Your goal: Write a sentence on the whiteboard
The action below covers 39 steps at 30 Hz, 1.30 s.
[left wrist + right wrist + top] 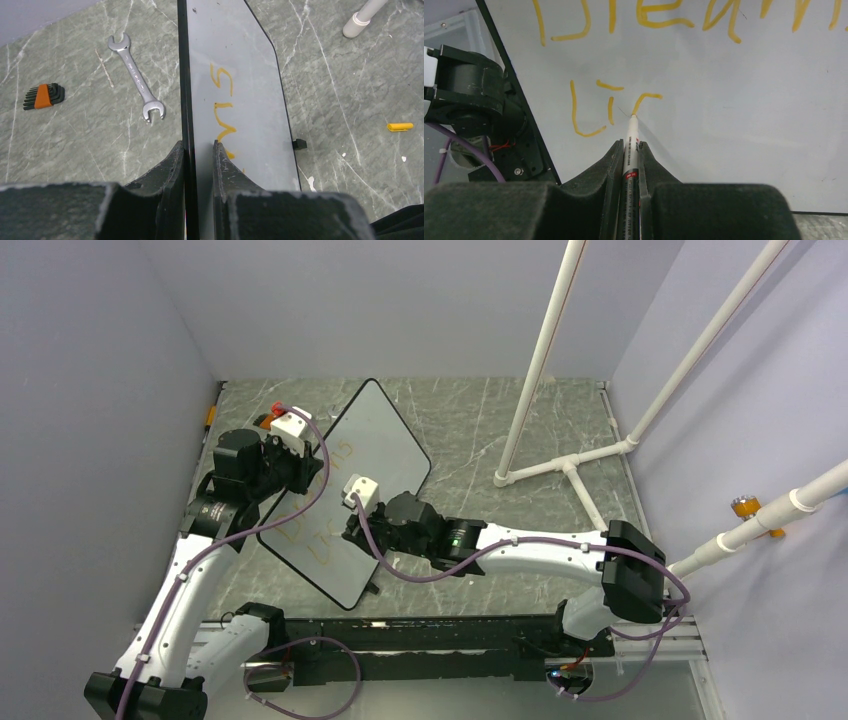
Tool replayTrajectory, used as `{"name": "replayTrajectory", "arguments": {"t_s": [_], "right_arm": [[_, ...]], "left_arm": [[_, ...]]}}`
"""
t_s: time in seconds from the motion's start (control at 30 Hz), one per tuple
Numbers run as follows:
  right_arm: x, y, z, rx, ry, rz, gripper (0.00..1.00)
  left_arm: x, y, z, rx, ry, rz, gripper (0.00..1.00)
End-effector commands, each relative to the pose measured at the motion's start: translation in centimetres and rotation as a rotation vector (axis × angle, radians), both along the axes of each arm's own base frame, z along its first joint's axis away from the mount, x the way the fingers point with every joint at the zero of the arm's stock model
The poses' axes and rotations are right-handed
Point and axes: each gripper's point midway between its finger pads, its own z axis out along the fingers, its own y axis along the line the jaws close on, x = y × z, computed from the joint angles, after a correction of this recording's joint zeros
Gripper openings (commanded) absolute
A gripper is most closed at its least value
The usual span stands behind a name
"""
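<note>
Overhead, the whiteboard (395,445) stands tilted between the arms. The left gripper (303,455) is at its left edge and the right gripper (358,512) is in front of its face.

From the left wrist, the jaws pinch the board's black rim edge-on, and the board runs straight away from the hand.

From the right wrist, the jaws are pressed on a marker (629,170) whose tip touches the board. It is on the second line of the sentence (610,111), just after "Li". Blank board lies to the tip's right, so the next strokes likely go that way.
</note>
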Motion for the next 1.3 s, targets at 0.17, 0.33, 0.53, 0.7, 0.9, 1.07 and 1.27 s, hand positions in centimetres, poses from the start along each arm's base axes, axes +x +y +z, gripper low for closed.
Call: {"name": "replayTrajectory", "arguments": {"t_s": [0.17,0.33,0.53,0.7,0.9,1.07,1.27], "right_arm": [[2.4,0.5,3.3,0.032,-0.079,-0.087,0.0],[2.7,0.8,3.9,0.036,-0.091,-0.091,0.0],[2.6,1.2,4.2,0.043,-0.089,-0.079,0.0],[2.2,0.8,2.8,0.027,-0.059,-0.072,0.0],[1.7,-0.1,0.8,0.006,-0.022,-0.073,0.0],[1.0,-0.6,-0.6,-0.012,0.006,-0.063,0.0],[0.6,-1.3,-1.9,-0.03,0.028,-0.063,0.0]], "left_arm": [[-2.6,-0.4,-4.5,0.078,0.157,-0.086,0.0],[-2.6,-0.5,-4.6,0.077,0.159,-0.095,0.0],[-2.7,-0.7,-4.5,0.074,0.157,-0.108,0.0],[-2.7,-0.6,-4.5,0.074,0.158,-0.105,0.0],[-2.7,-0.7,-4.4,0.073,0.152,-0.108,0.0],[-2.7,-0.7,-4.5,0.073,0.156,-0.109,0.0],[-2.7,-0.7,-4.5,0.075,0.156,-0.108,0.0]]}}
